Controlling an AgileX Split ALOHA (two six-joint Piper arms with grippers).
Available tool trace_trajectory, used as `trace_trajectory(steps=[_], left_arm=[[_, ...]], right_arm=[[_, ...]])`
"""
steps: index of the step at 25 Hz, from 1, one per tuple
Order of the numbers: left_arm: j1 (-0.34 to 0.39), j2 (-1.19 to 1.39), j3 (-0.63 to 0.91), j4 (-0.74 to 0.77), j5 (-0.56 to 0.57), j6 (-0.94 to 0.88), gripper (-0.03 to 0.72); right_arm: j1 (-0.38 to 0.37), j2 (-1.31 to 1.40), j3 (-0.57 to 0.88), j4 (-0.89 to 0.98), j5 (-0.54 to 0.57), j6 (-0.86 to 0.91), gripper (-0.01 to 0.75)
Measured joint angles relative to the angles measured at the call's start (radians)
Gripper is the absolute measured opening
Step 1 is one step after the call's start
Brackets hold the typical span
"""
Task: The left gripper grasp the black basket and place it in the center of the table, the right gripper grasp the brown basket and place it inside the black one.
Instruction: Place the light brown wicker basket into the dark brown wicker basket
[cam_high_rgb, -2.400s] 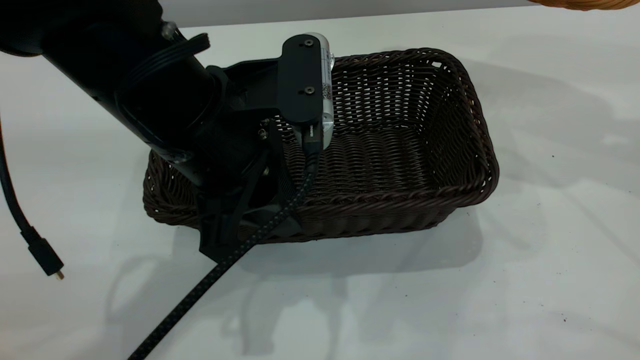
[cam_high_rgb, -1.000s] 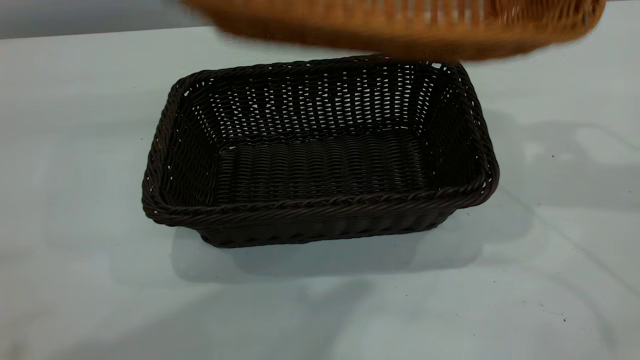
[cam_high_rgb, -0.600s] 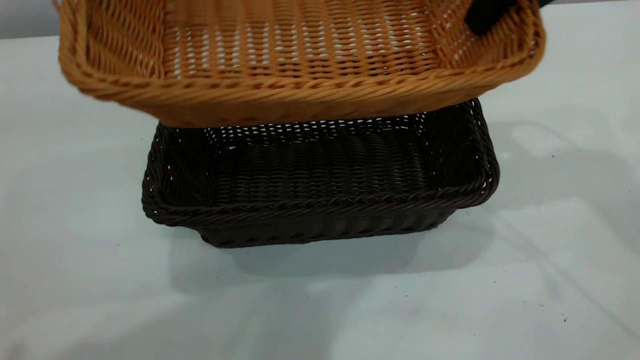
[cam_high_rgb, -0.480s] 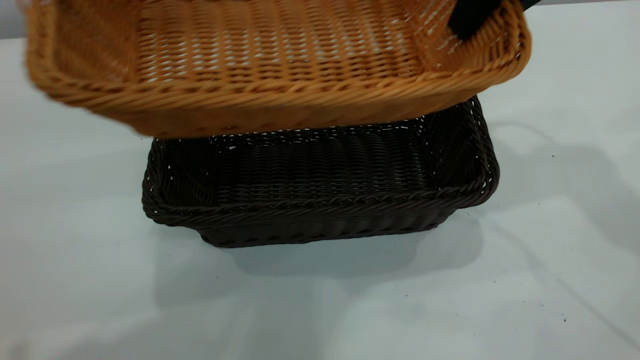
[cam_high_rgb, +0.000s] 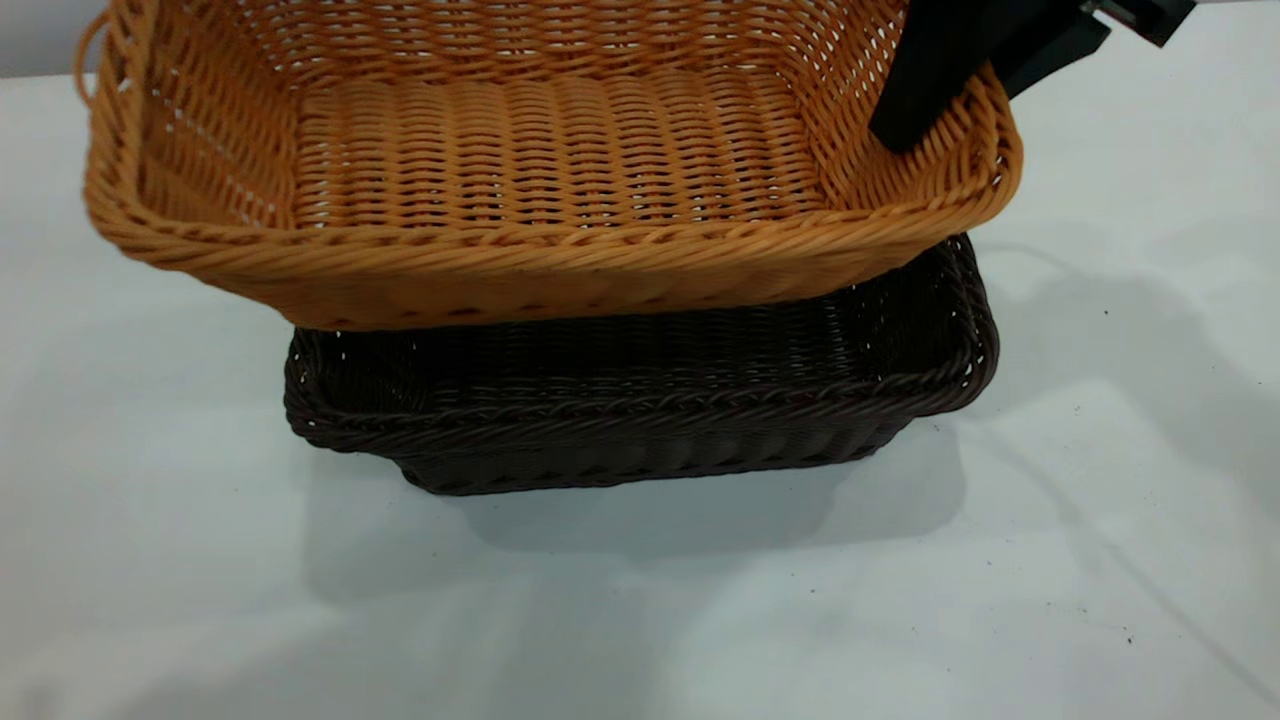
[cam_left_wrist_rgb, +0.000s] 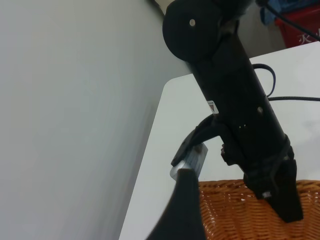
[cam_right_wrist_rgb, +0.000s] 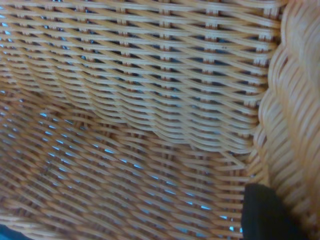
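The black basket (cam_high_rgb: 640, 420) stands on the table (cam_high_rgb: 640, 620) near its middle. The brown basket (cam_high_rgb: 550, 150) hangs just above it, shifted to the left and back and hiding its back half. My right gripper (cam_high_rgb: 905, 125) is shut on the brown basket's right wall, with one finger (cam_right_wrist_rgb: 265, 215) inside against the weave (cam_right_wrist_rgb: 150, 100). My left gripper is out of the exterior view. Its wrist view shows one of its own fingers (cam_left_wrist_rgb: 186, 210), the brown basket's rim (cam_left_wrist_rgb: 235, 215) and the right gripper (cam_left_wrist_rgb: 285, 205) beyond, with nothing held.
Bare tabletop lies in front of the black basket and to both sides. The left wrist view shows the table's far corner (cam_left_wrist_rgb: 170, 150), a grey wall and a red crate (cam_left_wrist_rgb: 305, 30) beyond.
The left arm has let go of the black basket and left the view. The brown basket has come in from the back right and dropped lower over the black one.
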Motion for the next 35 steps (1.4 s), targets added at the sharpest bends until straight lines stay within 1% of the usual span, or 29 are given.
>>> trace_trajectory(steps=[3, 7, 12, 22, 35], left_arm=[[0.0, 0.0, 0.0, 0.0, -0.001, 0.0, 0.608], [0.0, 0.0, 0.0, 0.0, 0.006, -0.001, 0.608], [0.0, 0.0, 0.0, -0.014, 0.011, -0.001, 0.608], [0.0, 0.0, 0.0, -0.025, 0.014, -0.001, 0.608], [0.0, 0.0, 0.0, -0.025, 0.014, -0.001, 0.608]], right_arm=[[0.0, 0.031, 0.0, -0.007, -0.003, 0.001, 0.1], [0.0, 0.068, -0.002, -0.006, -0.045, 0.0, 0.1], [0.0, 0.078, -0.002, -0.032, -0.051, -0.002, 0.1], [-0.001, 0.081, -0.002, -0.085, -0.078, 0.062, 0.1], [-0.001, 0.081, -0.002, -0.042, -0.06, 0.071, 0.1]])
